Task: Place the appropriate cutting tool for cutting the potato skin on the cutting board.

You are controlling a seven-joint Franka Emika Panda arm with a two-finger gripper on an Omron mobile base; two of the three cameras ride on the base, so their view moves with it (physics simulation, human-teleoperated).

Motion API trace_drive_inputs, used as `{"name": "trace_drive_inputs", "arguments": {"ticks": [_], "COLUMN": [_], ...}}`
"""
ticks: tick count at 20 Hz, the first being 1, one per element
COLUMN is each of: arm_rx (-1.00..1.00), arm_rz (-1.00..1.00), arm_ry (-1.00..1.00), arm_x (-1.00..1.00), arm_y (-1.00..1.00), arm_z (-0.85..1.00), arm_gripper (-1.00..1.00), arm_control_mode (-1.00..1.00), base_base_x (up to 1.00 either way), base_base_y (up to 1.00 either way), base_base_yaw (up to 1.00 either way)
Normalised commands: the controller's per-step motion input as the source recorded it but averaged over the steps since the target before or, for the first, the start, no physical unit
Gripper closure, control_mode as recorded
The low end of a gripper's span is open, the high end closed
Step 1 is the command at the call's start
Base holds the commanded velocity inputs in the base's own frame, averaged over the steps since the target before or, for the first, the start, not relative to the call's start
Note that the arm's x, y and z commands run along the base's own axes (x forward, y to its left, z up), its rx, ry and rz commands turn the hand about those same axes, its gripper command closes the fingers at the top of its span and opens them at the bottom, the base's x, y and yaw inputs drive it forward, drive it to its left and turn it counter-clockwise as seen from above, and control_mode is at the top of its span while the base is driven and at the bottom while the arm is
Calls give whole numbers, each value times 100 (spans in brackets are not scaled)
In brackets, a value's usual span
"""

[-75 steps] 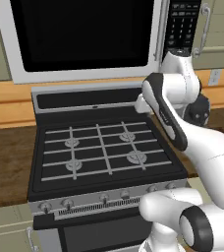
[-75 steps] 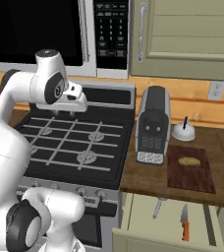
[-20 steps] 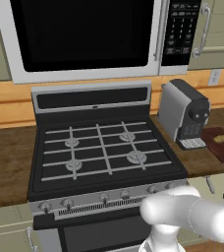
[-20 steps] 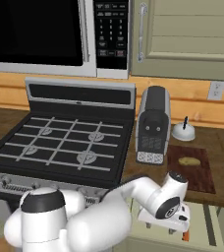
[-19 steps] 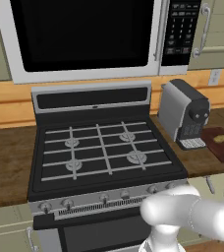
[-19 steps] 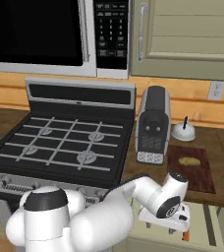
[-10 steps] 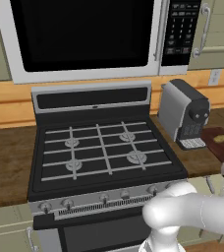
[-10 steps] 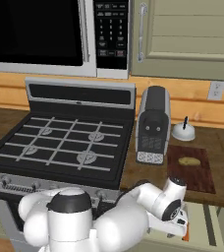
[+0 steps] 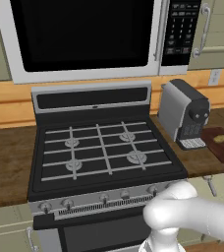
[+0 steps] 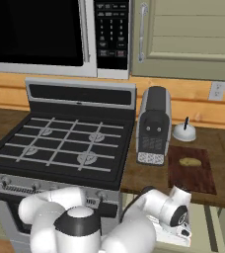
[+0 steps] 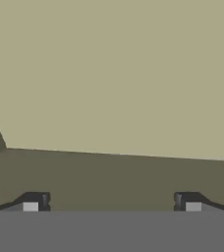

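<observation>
the cutting tool cannot be made out for sure here; a thin grey stick (image 9: 210, 184) lies in the open drawer (image 9: 217, 189) under the worktop (image 10: 149, 185), and that may be it or another utensil. the end effector (image 11: 111, 204) is wide open with nothing between its fingertips (image 11: 33, 204). it is down low in the drawer, facing a plain olive wall and floor. in the right base view the hand (image 10: 176, 217) is bent low over the drawer, just below the cutting board (image 10: 191, 170), where the potato (image 10: 189, 161) lies. a coffee machine (image 10: 154, 126) stands just beside the board.

to do this step well, the hand should pull the drawer further open from inside, before going for the tool. most of the drawer is hidden by the arm, so what else lies in it is hard to tell.
</observation>
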Motion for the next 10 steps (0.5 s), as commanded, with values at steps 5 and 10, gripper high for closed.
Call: {"name": "trace_drive_inputs", "arguments": {"ticks": [5, 10], "arm_rx": [0, 0], "arm_rz": [0, 0], "arm_ry": [21, 27], "arm_x": [-99, -100], "arm_y": [0, 0], "arm_z": [15, 20], "arm_gripper": [-100, -100], "arm_control_mode": [-100, -100], "base_base_x": [0, 0], "base_base_y": [0, 0], "base_base_yaw": [0, 0]}}
